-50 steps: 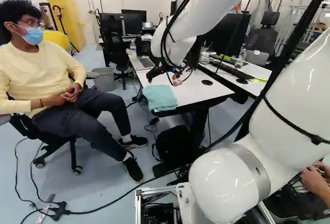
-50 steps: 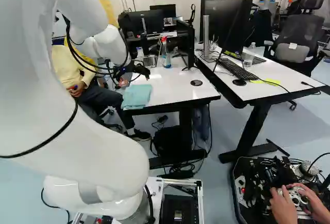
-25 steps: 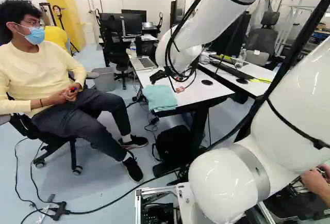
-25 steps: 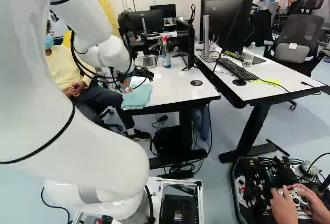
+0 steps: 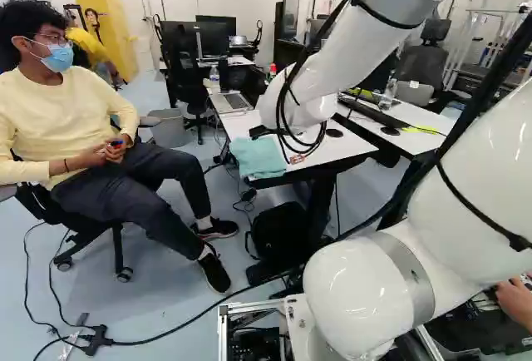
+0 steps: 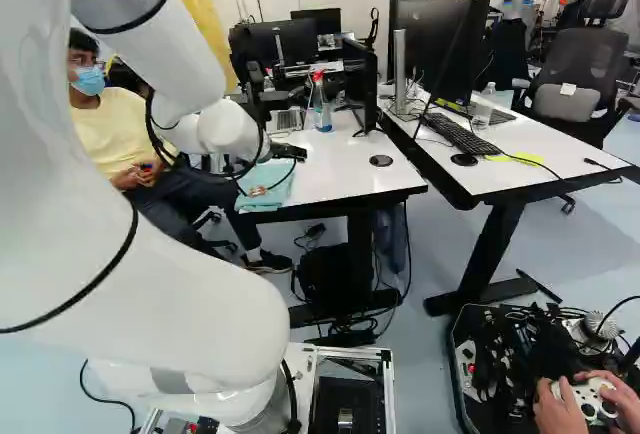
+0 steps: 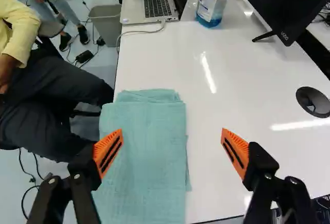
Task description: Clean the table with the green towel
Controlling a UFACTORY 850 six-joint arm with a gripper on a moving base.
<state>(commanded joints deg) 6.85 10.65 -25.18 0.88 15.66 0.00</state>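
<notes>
reaching arm: in the left base view, the white arm comes from the right side and bends down to the white table.
gripper: the black gripper is low, by the towel.
towel: it is blue-green and lies on the white table, at the near corner.
laptop: the open laptop sits past the towel, on the same table.
bin: the gray bin stands on the floor beside the table.
backpack: the black backpack is on the floor under the table.

towel, right base view: it is right of the arm's big low part, flat on the table corner, with the gripper by it.
bottle: the spray bottle has a red top and blue stuff in it, and it stands near the laptop.
other table: the second table has a keyboard and a big monitor.

fingers, wrist view: the gripper has its two fingers spread wide, and they pinch nothing.
orange pads: one is over the towel, and the other is over the shiny white table top. i can't tell if the first one touches the cloth.
round black thing: the black disk is in the table top, well apart from the towel.
</notes>
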